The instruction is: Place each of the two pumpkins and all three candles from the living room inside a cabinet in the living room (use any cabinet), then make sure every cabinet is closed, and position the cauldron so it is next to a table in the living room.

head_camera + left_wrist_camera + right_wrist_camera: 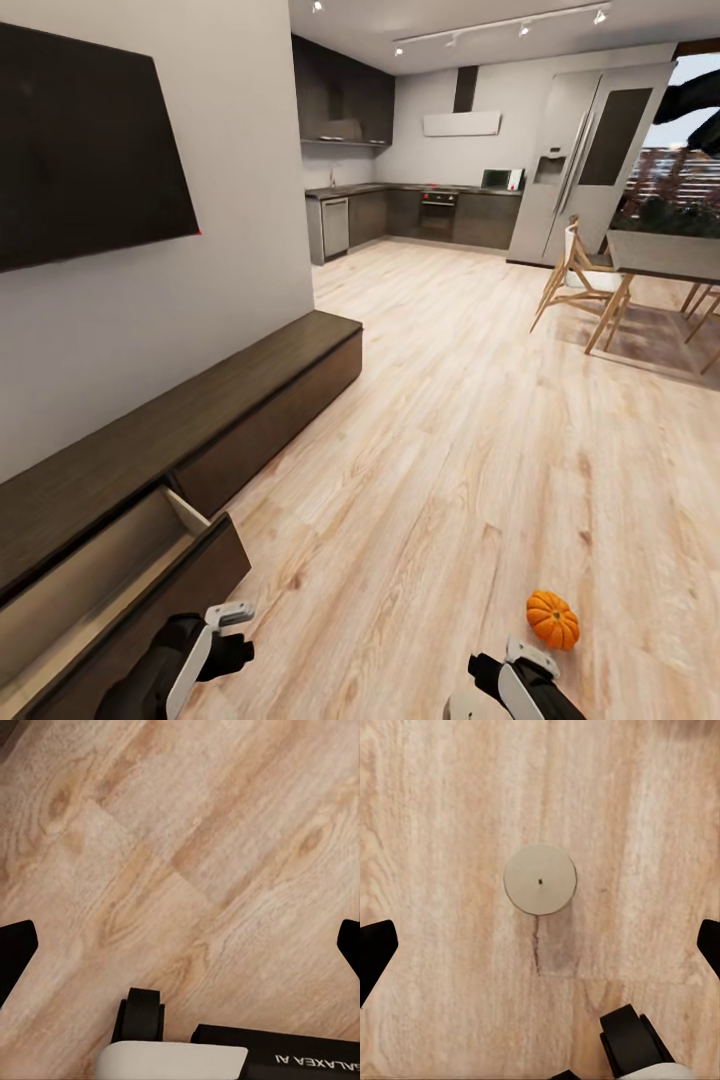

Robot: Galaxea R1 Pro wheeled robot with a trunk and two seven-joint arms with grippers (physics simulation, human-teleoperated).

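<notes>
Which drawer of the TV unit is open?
The nearest drawer, by the left gripper: pulled out, its pale inside showing. The drawer beyond it sits flush with the front.

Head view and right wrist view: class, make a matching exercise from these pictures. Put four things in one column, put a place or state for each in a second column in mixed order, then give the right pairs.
Things:
1. pumpkin
2. candle
3. TV cabinet drawer
4. wall TV

Places or states:
A. pulled open, pale inside
B. standing upright on the plank floor, seen from above by the right wrist camera
C. mounted on the grey wall above the cabinet
D. on the floor just ahead of the right claw

Pairs: 1-D, 2-B, 3-A, 4-C
</notes>
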